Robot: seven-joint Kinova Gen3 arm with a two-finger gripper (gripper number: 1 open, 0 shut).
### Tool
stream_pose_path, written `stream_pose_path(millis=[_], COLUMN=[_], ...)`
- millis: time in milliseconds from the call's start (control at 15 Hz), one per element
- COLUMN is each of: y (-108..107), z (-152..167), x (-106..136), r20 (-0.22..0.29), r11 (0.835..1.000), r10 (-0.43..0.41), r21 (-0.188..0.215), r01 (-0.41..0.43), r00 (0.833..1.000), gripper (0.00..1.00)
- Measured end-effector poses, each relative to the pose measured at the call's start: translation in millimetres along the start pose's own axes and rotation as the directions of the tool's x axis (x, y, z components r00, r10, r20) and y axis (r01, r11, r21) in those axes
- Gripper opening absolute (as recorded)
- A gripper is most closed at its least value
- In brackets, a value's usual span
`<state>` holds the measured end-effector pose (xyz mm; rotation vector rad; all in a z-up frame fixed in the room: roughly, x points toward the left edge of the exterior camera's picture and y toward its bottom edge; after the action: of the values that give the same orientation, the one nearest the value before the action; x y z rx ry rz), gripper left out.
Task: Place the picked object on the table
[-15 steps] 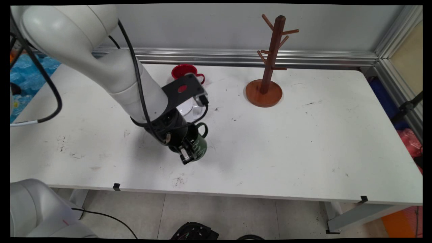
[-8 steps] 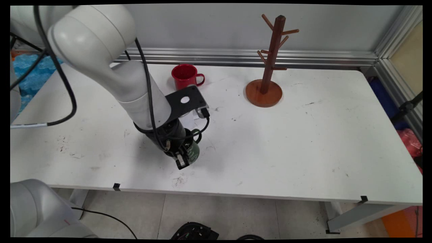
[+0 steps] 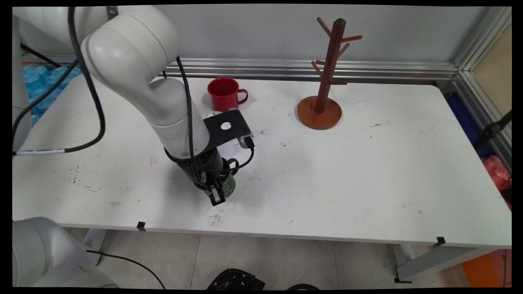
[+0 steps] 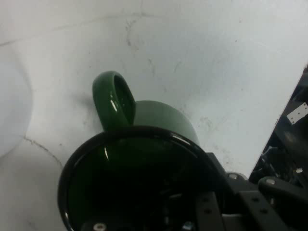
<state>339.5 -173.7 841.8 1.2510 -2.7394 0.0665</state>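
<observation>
The gripper [image 3: 218, 195] is closing on the rim of a green mug [image 3: 227, 184], with 1 finger reaching down inside the mouth and the other pressing against the outer wall, so the wall is being pinched between them (a rim pinch suits a mug too wide to take round the body). The green mug is sitting well to the front-left of the wooden mug tree [image 3: 322, 77], near the table's [image 3: 367, 171] front edge, and whether its base is touching the table or hanging just above it is something I cannot tell. In the hand view the green mug [image 4: 144, 159] is filling the lower half, its handle [image 4: 113, 98] pointing away from the linkage, which is leaving that loop free. Its inside is looking dark and I am seeing nothing in it, though the bottom is partly hidden. A red mug [image 3: 224, 93] is standing upright to the left of the mug tree, near the back of the table, its handle turning toward the tree; its inside is partly showing from this angle. A white round thing [image 3: 229, 141] is lying between the 2 mugs, mostly hidden under the arm's black plate. All the tree's pegs are standing bare.
</observation>
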Motion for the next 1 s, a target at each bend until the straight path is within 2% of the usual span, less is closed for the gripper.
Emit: stream_pose_path(millis=[533, 1000], y=[-3.3, -3.3], z=[8.5, 20.3], x=[7.7, 19.6], r20=[0.048, 0.070], r11=[1.000, 0.999], r10=[0.001, -0.009], r21=[0.031, 0.044], r01=[-0.003, 0.005], r00=[0.999, 0.998], gripper=[0.00, 0.00])
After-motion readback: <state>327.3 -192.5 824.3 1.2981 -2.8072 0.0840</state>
